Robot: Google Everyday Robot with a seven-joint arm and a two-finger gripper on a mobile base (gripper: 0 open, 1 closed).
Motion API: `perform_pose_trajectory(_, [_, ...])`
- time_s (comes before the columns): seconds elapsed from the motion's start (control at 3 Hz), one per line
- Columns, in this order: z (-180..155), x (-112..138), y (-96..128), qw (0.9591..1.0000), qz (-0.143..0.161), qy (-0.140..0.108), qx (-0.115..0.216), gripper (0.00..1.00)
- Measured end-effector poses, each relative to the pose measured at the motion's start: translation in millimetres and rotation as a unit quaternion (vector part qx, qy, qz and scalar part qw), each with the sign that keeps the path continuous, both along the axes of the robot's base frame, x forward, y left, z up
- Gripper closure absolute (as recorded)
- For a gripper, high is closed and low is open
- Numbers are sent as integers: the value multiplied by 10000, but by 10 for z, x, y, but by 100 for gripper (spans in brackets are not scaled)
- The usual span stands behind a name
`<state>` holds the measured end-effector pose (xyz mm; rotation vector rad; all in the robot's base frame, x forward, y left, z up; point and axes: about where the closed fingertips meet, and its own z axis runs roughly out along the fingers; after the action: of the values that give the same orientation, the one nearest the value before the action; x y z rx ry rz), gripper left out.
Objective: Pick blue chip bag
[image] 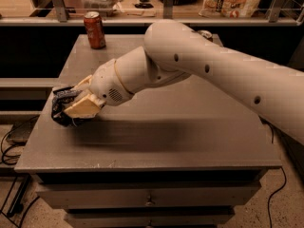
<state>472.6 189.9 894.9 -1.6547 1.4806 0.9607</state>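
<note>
The blue chip bag [61,106] is a dark navy crinkly bag at the left edge of the grey table [190,137]. My gripper [78,103] reaches it from the right on the big white arm. Its tan fingers [83,107] are closed on the bag, which is crumpled between them. The bag looks lifted a little above the table top, with its shadow below it. Most of the bag's lettering is hidden by the fingers.
A red soda can [94,30] stands at the table's back left. A second can [205,33] is mostly hidden behind the arm at the back right. A shelf [142,18] with bags and containers runs behind the table. Cables [9,151] lie on the floor at the left.
</note>
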Motion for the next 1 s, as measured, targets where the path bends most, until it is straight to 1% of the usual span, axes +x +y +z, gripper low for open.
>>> perform_pose_trajectory(0.33, [280,185,-153,9997,-149,-216,34,100])
perform_pose_trajectory(0.67, [859,423,-369,9971,-322,-679,71,100])
perform_pose_trajectory(1.0, [1524,556,-596,9917,-432,-1211,38,100])
